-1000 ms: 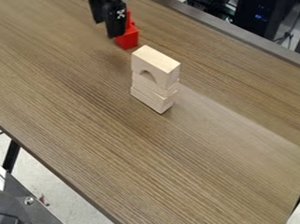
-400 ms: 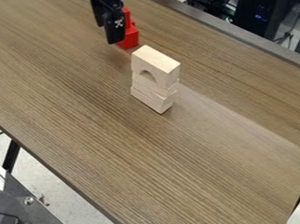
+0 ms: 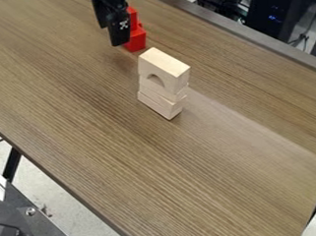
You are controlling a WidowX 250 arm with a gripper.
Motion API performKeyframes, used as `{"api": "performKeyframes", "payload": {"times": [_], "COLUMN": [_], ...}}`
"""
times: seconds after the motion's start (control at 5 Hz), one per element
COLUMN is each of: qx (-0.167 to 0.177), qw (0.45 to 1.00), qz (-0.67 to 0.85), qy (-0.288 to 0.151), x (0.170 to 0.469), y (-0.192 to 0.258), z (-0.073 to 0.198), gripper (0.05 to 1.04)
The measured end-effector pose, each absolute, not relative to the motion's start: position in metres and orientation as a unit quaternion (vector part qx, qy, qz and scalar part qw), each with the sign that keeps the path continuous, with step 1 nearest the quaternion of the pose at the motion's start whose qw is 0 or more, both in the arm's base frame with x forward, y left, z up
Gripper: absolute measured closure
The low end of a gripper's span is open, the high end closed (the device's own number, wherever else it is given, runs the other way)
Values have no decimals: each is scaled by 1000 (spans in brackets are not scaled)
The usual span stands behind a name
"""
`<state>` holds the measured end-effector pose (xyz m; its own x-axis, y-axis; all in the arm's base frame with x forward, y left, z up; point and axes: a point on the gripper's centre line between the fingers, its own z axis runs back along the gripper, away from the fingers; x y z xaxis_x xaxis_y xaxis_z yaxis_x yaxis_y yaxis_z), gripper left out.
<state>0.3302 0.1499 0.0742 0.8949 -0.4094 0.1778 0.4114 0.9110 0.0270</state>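
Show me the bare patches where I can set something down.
Tabletop lies bare from the wooden stack to the lower-left edge, and from the stack rightward. It is crowded near the top, where the claw hangs close by the red piece.

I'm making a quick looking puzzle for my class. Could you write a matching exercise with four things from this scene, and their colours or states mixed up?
1. Gripper
2. Red piece
3. Top block
4. Tabletop

A. brown, with streaky grain
B. pale, with an arched cut-out
C. black, hanging down
D. partly hidden behind something black

Right pairs: 1-C, 2-D, 3-B, 4-A
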Motion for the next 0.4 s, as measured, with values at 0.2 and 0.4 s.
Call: {"api": "performKeyframes", "payload": {"times": [0.2, 0.4], "qx": [-3, -5], "qw": [974, 975], "qz": [-207, -204], "qy": [-91, -88], "x": [333, 334], "y": [152, 152], "z": [67, 62], "gripper": [83, 83]}}
